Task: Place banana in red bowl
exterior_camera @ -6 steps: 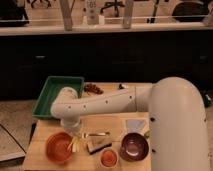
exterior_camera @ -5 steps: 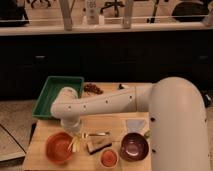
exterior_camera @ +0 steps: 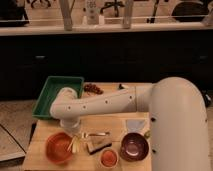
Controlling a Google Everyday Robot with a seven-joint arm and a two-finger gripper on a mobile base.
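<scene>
Now my gripper (exterior_camera: 76, 137) hangs at the right rim of the red bowl (exterior_camera: 54, 149), left of the silver fork (exterior_camera: 96, 134). The banana (exterior_camera: 74, 145) is just below it, on that rim. Whether I grip it, I cannot tell.

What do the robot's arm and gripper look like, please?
The arm is a thick, smooth, cream-white tube with rounded joints and a row of small dark dots along it. The gripper, beneath its far end by the red bowl's rim, looks pale; no cables show.
</scene>
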